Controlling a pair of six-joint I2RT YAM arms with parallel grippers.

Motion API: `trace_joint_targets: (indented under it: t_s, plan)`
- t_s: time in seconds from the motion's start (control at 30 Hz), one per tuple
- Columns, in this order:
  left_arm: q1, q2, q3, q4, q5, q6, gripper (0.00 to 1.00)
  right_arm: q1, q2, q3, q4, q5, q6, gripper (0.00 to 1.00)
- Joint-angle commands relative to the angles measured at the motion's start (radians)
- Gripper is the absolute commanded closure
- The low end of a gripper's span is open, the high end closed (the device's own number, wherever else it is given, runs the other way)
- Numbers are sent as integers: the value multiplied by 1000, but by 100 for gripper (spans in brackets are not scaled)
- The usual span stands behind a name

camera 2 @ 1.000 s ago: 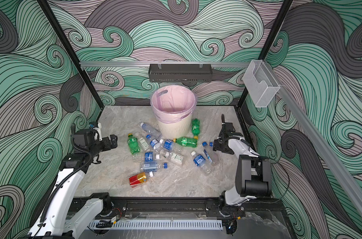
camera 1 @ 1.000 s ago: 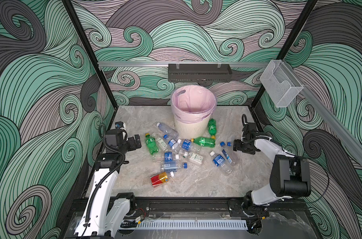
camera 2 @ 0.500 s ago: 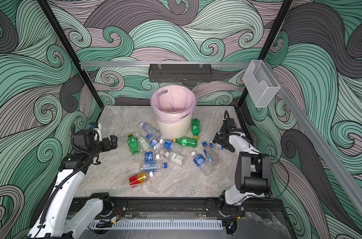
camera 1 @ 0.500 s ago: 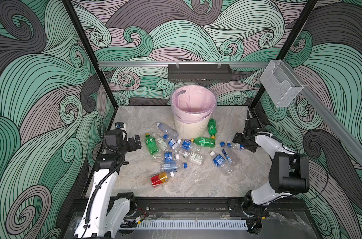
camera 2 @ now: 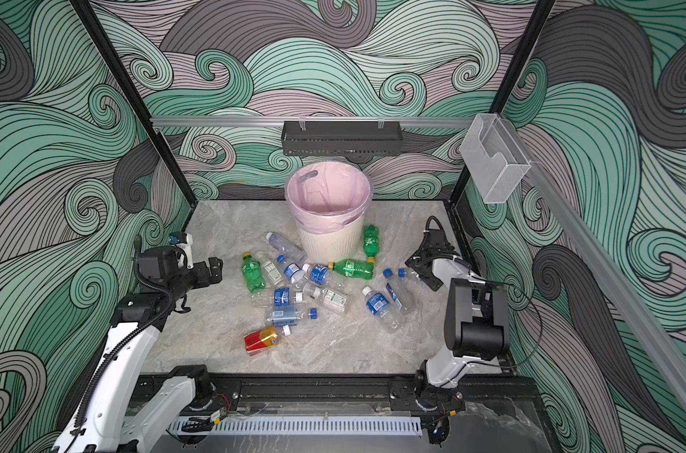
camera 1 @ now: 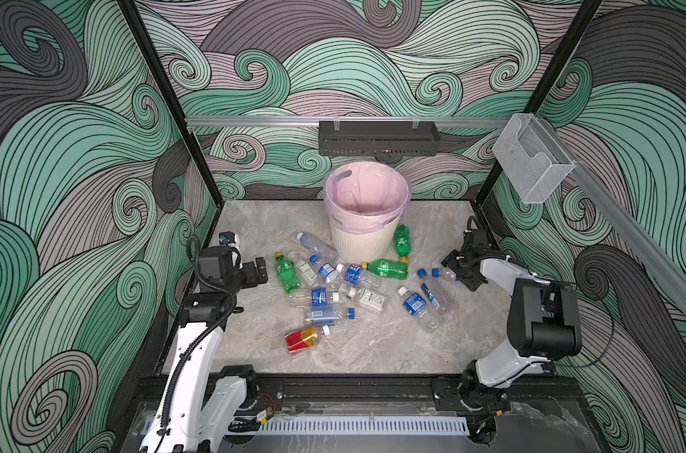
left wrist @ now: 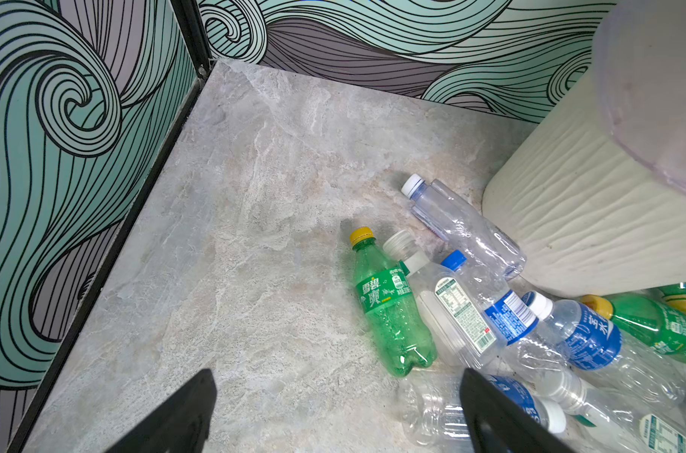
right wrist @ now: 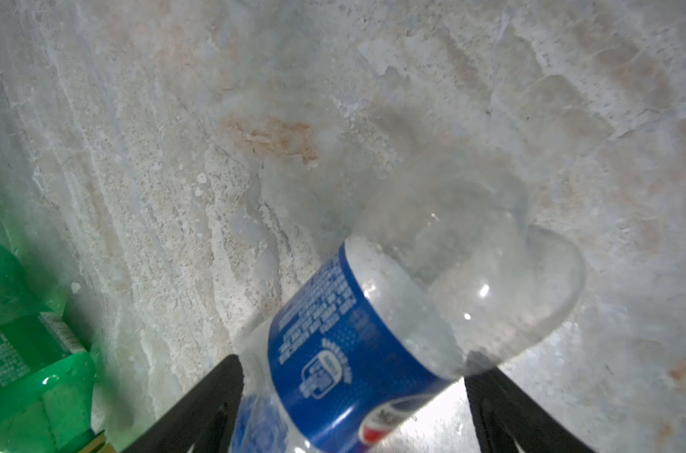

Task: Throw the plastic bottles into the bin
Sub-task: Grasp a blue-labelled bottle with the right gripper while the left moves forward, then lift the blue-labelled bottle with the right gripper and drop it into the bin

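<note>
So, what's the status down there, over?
Left gripper open, empty. Right gripper straddling a blue-labelled bottle, grip unclear. Other bottles lie on table; bin shows none inside. Nothing blocking.

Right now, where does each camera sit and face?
Top view: high front, overlooks bin, bottles, left arm, right arm.
Top view: beside it, same bin.
Left wrist: over table, faces green bottle, bin wall; left hand fingertips show.
Right wrist: low, faces table; right hand straddles clear bottle.
Shared: bin, top views and left wrist.

Cream ribbed bin (camera 1: 358,246), pink liner (camera 1: 367,188), blue-labelled clear bottles (camera 1: 413,305), green swirl-patterned walls (camera 1: 59,164), grey marbled table (camera 1: 372,345).
</note>
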Motion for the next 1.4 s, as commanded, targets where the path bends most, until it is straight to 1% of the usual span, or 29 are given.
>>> trace_joint_targets:
  t_s: [0.0,0.17,0.3,0.47,0.57,0.7,0.8,0.87,1.07,1.2,1.37]
  plan:
    - [-6,-21,1,-35,10,15,1,-15,44,24,48,-3,50,15]
    - [-6,-26,0,-39,13,17,1,-42,103,40,76,-52,66,21]
    - [-7,-29,-1,-44,13,23,1,-47,115,46,86,-59,55,31]
    - [-6,-28,-10,-36,10,22,1,-47,110,71,58,-55,-17,48]
    - [-6,-22,-25,-23,9,10,1,-46,75,73,54,-64,-90,52]
    - [-6,-11,-39,-4,9,-9,2,-42,3,79,53,-114,-211,55]
    - [-6,2,-44,8,8,-24,1,-32,-53,105,27,-222,-307,56]
    - [-6,12,-41,13,10,-35,1,-9,-104,106,26,-286,-362,56]
    - [-6,13,-33,22,20,-39,1,81,-274,87,43,-422,-486,55]
    - [-6,2,-35,33,42,-30,1,132,-387,68,52,-496,-515,55]
    - [-6,9,-26,30,53,-32,1,160,-520,36,78,-544,-529,54]
